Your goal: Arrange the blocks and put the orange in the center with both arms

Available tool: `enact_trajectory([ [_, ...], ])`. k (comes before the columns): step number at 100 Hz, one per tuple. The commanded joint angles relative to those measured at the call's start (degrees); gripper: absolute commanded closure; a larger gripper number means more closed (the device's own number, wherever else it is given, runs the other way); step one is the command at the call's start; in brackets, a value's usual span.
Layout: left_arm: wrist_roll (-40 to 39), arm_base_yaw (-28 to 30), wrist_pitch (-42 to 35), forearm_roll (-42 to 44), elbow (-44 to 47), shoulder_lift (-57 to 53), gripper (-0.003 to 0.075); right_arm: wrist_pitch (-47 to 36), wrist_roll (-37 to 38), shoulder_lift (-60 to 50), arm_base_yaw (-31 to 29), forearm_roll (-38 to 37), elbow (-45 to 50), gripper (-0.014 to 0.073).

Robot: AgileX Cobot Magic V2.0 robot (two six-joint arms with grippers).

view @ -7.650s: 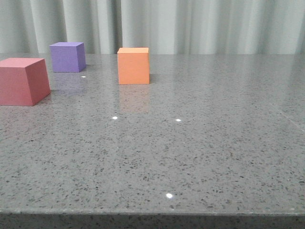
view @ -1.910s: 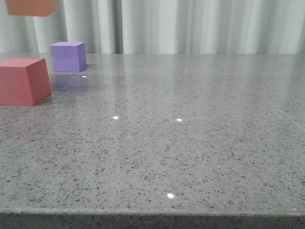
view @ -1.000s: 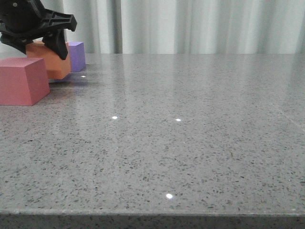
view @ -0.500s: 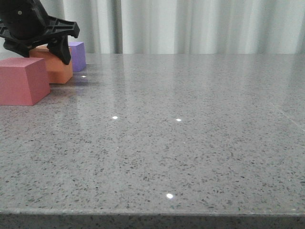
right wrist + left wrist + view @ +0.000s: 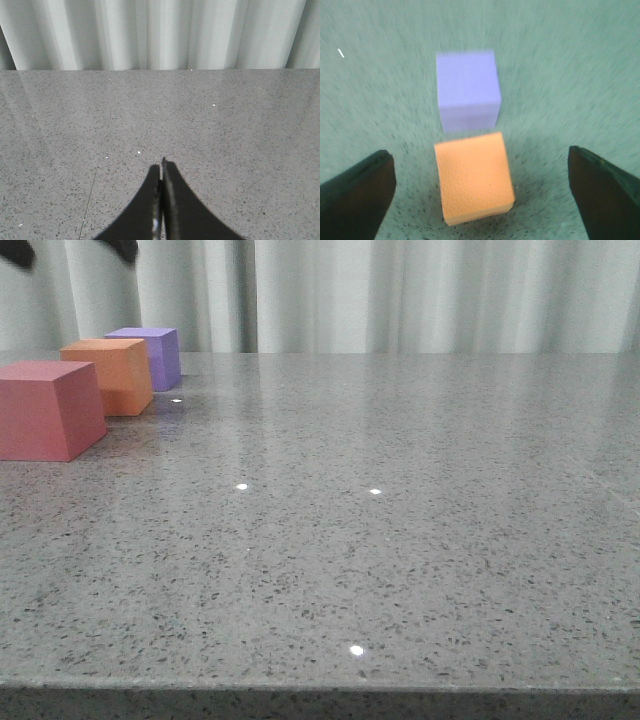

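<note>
Orange cube [image 5: 109, 375]: rests on the worktop at far left, between the red-pink cube and the purple cube; nothing grips it.
Red-pink cube [image 5: 47, 408]: nearest of the three, at the left edge of the front view, just in front of and left of the orange one.
Purple cube [image 5: 152, 353]: farthest back, just behind and right of the orange cube; in the left wrist view a narrow gap shows between the two.
Row: the three blocks run in a diagonal line from near left to far right — orange in the middle.
Left gripper [image 5: 480, 195]: its fingers [image 5: 357, 192] are spread wide, one on each side of the orange cube and well clear of it, above the worktop; in the front view only dark tips show at the top left corner.
Right gripper [image 5: 161, 172]: fingers pressed together with nothing between them, over bare worktop.
Worktop [image 5: 400, 540]: grey speckled stone, glossy, with small bright glints.
Backdrop: pale pleated curtain [image 5: 420, 295] behind the far edge.
</note>
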Motion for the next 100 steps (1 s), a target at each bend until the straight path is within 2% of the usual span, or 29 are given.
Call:
enact_trajectory([
  [1, 0.0, 0.1, -4.0, -0.2, -0.4, -8.5, 0.0062, -4.2, -0.7, -0.2, -0.3, -0.9, -1.4, 0.0661],
  [20, 0.0, 0.1, -6.5, -0.2, 9.1, -22.1, 0.0062, -4.2, -0.7, -0.2, -0.3, -0.9, -1.4, 0.0661],
  [50, 0.0, 0.1, -13.0, -0.1, 31.8, -47.0, 0.0062, -4.3, -0.7, -0.2, -0.3, -0.9, -1.4, 0.0661],
  [78, 0.0, 0.1, -12.6, 0.0, 46.6, -66.7, 0.0069, -4.3, -0.7, -0.2, -0.3, -0.9, -1.4, 0.0661],
  [85, 0.0, 0.1, -12.6, 0.0, 49.1, -70.5, 0.0122, -4.3, -0.7, -0.2, -0.3, -0.9, -1.4, 0.0661],
  [89, 0.0, 0.1, -12.6, 0.2, 50.4, -72.5, 0.0189, -4.3, -0.7, -0.2, -0.3, -0.9, -1.4, 0.0661],
  [94, 0.0, 0.1, -12.6, 0.3, 51.5, -74.5, 0.0302, -4.3, -0.7, -0.2, -0.3, -0.9, -1.4, 0.0661],
  [100, 0.0, 0.1, -12.6, 0.3, 52.5, -76.4, 0.0482, -4.3, -0.7, -0.2, -0.3, -0.9, -1.4, 0.0661],
])
